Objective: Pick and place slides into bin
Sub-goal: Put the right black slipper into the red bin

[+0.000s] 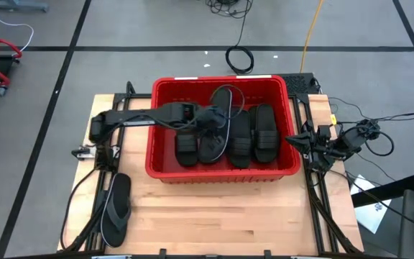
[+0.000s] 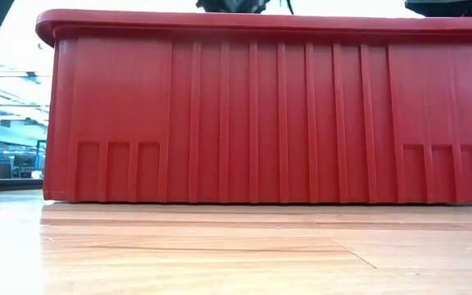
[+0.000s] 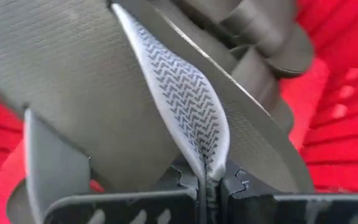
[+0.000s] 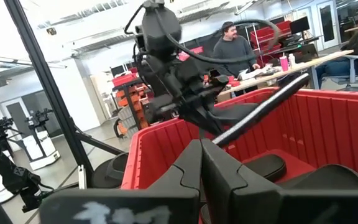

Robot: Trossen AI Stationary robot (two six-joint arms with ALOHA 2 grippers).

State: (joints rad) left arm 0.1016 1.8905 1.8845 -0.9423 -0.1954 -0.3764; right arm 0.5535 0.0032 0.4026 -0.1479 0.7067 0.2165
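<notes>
The red bin point(image 1: 221, 171) stands mid-table, with several black slides point(image 1: 254, 137) lying flat side by side on its floor. My left gripper point(image 1: 210, 116) reaches in over the bin from the left, shut on a dark grey thong flip-flop point(image 3: 73, 81). In the right wrist view that flip-flop point(image 4: 263, 115) hangs tilted above the bin's floor. A second dark flip-flop point(image 1: 117, 208) lies flat on the wooden table near its left front corner. My right gripper point(image 4: 201, 152) waits shut beside the bin's right wall. In the low view the bin's ribbed near wall point(image 2: 269, 115) hides what is inside. My left gripper point(image 3: 207, 186) pinches the flip-flop's grey chevron-patterned strap point(image 3: 194, 118) between its two fingers. The fingers slant down from the table's left. The sole point(image 3: 73, 81) hangs tilted beside the fingers, lifted clear above the slides in the bin.
Black frame rails and cables run along the table's left point(image 1: 95, 180) and right point(image 1: 322, 194) edges. Bare wood point(image 1: 221, 216) lies between the bin and the near edge. People point(image 4: 232, 46) stand in the room far beyond the table.
</notes>
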